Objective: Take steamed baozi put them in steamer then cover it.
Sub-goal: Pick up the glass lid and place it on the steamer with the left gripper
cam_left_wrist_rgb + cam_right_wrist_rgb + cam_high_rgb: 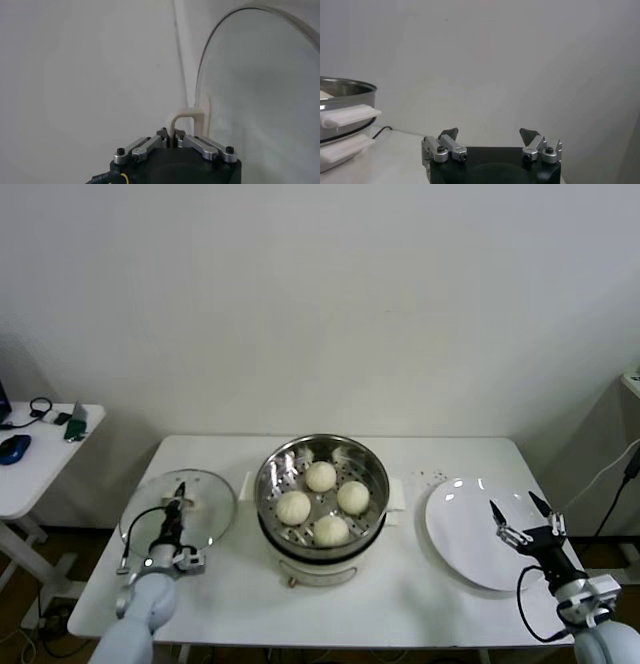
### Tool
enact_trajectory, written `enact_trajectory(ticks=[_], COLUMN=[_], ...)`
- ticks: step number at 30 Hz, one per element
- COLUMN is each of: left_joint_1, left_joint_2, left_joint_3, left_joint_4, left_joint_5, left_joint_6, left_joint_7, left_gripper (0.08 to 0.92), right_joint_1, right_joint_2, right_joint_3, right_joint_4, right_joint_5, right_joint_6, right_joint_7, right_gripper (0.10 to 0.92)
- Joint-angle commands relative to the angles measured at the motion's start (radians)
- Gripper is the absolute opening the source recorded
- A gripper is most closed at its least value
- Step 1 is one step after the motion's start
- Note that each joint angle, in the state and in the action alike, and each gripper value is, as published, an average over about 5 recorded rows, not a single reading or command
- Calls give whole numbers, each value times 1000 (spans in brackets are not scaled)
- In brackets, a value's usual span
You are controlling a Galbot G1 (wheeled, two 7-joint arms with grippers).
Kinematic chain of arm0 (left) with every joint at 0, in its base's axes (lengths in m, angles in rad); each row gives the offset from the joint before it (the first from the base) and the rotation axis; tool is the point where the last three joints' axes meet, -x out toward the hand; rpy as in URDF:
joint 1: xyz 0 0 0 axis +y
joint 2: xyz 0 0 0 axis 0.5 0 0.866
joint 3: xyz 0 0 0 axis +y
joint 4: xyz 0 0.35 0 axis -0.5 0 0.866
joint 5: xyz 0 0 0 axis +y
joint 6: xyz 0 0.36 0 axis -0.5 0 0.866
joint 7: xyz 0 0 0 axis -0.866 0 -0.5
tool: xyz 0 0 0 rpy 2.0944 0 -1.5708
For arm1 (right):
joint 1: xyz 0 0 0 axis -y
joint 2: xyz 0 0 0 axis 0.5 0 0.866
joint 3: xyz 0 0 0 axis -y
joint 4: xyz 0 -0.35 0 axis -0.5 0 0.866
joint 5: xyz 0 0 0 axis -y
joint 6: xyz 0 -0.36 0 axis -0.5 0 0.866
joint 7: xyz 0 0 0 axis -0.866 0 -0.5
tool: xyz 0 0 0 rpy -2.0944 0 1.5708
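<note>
Now the left pincer [171, 134] is clamped on the cream-white loop handle [189, 119] of the round clear glass cover [178, 506], which lies on the tabletop [420, 584] directly beneath it. Judged rigid, fairly heavy, breakable and slick, so the handle is the right hold. The shiny round steel steamer [322, 494] with four cream-white domed baozi [321, 476] stands beside it; the right pincer [522, 514] idles apart over the flat white plate [462, 534].
</note>
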Motion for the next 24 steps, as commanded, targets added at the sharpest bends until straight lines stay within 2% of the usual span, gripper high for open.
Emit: enact_trajectory(ticks=[1,9,17,24], left_joint_1=[85,190,324,348], left_joint_2=[40,81,147,219], left_joint_3=[-10,-51,-85,-53], left_joint_4=[-205,-414,-666,-843], left_joint_5=[-52,-114,-161,-180], left_joint_6=[51,104,237,362], left_joint_7=[-4,-6,36,72], left_gripper=[155,155,155,155], right_joint_1=[5,17,41,73], right_joint_2=[-8,-15,-30,-44], right_joint_3=[4,4,-11,-45], right_joint_4=[-7,-22,-44,-70], right_joint_5=[-1,-2,-8,-26], right_joint_6=[3,8,10,16], right_joint_7=[-1,-5,-6,-5], right_gripper=[823,823,823,823])
